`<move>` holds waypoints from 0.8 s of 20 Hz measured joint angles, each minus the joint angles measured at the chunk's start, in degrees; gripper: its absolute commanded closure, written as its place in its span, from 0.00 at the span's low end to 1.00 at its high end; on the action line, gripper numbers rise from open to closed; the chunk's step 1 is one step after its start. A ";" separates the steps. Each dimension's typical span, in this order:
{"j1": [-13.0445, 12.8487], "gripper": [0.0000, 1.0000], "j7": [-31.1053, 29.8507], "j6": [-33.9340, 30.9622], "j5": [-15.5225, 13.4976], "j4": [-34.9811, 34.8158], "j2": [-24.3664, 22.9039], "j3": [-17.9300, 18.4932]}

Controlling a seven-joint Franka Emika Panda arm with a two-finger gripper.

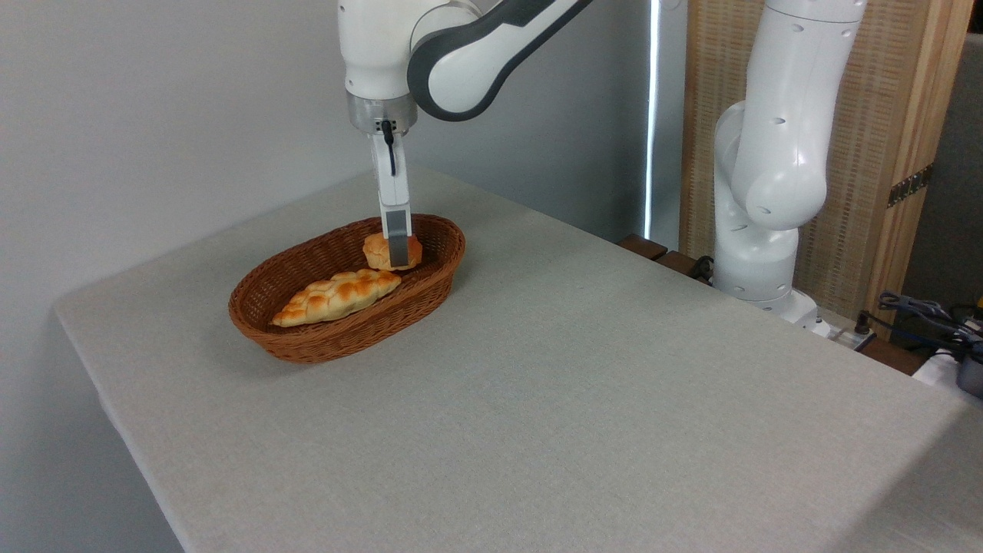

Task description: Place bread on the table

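Golden-orange round bread [382,251] in wicker basket [307,338], pincer [397,261] at it (grip state unclear).

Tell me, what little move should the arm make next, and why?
Probably close on the bun and lift it straight up. The gripper is down inside the wicker basket right at the bun, which sits there beside the braided loaf. Whether the fingers already pinch it I cannot tell. The table has open cloth nearby.
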 measured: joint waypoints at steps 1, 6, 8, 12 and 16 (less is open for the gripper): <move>-0.15 0.00 0.02 0.00 0.00 0.00 0.00 0.00; -0.63 0.00 0.04 0.00 0.02 -0.14 0.31 0.00; -0.63 0.00 0.04 0.00 0.02 -0.17 0.41 0.00; -0.72 0.49 0.09 0.00 0.02 -0.36 0.45 0.00; -1.42 0.64 0.16 0.00 0.02 -0.58 0.45 -0.01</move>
